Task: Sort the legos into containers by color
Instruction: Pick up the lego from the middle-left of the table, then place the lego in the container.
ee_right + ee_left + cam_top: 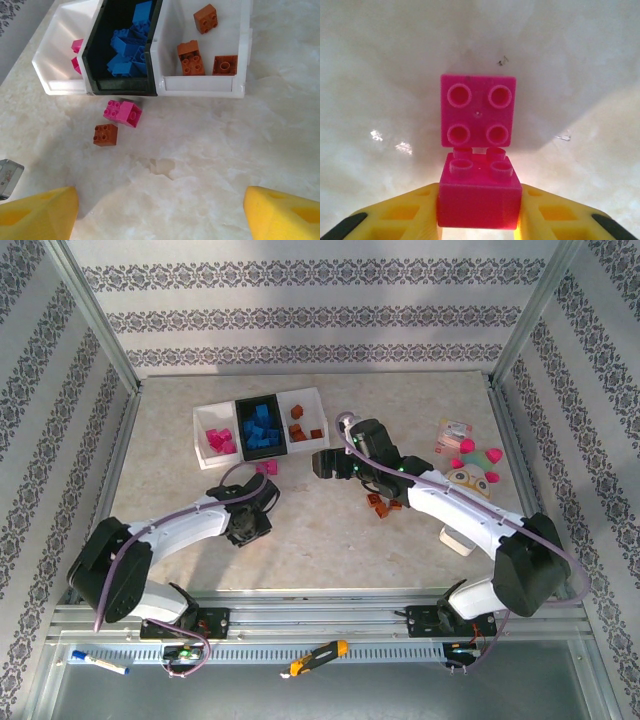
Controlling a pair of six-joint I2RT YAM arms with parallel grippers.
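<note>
My left gripper (479, 215) clamps a pink lego (479, 197) between its yellow fingers (405, 215), bottom centre of the left wrist view. A second pink lego (478, 111) lies studs-up just above it; I cannot tell if they touch. My right gripper (160, 210) stands wide apart with nothing in it, over the bare marble table (210, 140). Along the top of that frame sit the left white tray (55, 85) with pink legos, the black tray (120, 89) with blue legos (127, 47), and the right white tray (200, 84) with brown legos (190, 57). One loose brown lego (105, 134) lies below the black tray.
</note>
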